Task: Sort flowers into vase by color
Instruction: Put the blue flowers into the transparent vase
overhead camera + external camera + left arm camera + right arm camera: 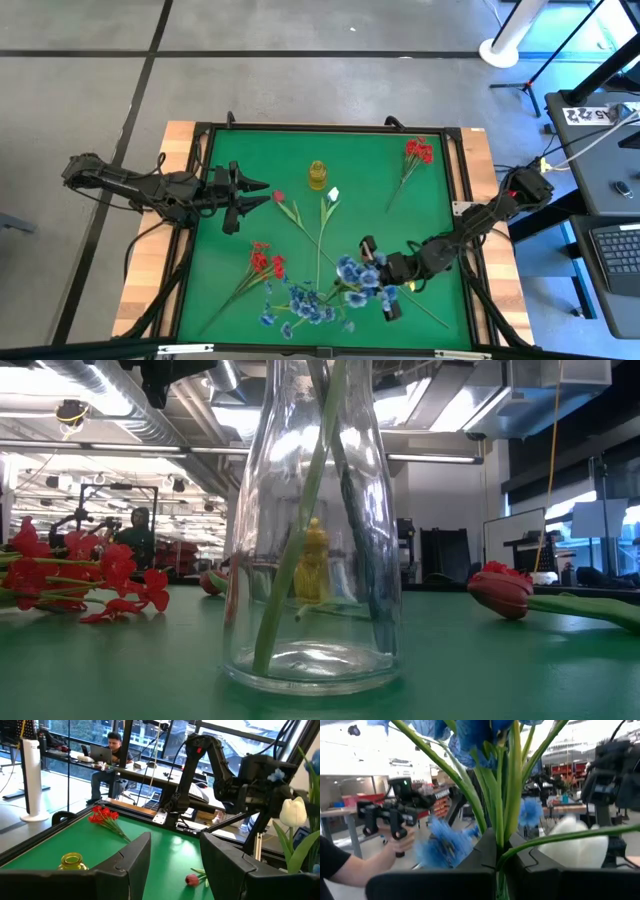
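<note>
Seen from above, a green mat covers a table framed in black. At its near edge stands a clump of blue flowers, with more blue heads just beside the right gripper. That gripper is raised well above the near right of the mat, its fingers pinched tight on green stems (its wrist camera shows blue blooms rising straight out from between the dark fingers, with a white bud beside them). A glass vase stands right in front of the table-level camera, filling the middle of that view, with two green stems inside it.

Near the left edge lies a red cluster. Toward the middle, a pink-red rosebud and a white flower lie with stems crossing. The left gripper hovers at mid-left, fingers spread apart and holding nothing. Farther back stands a small yellow vase, and a second red cluster lies at the far right. Beyond the table, a person sits at a desk.
</note>
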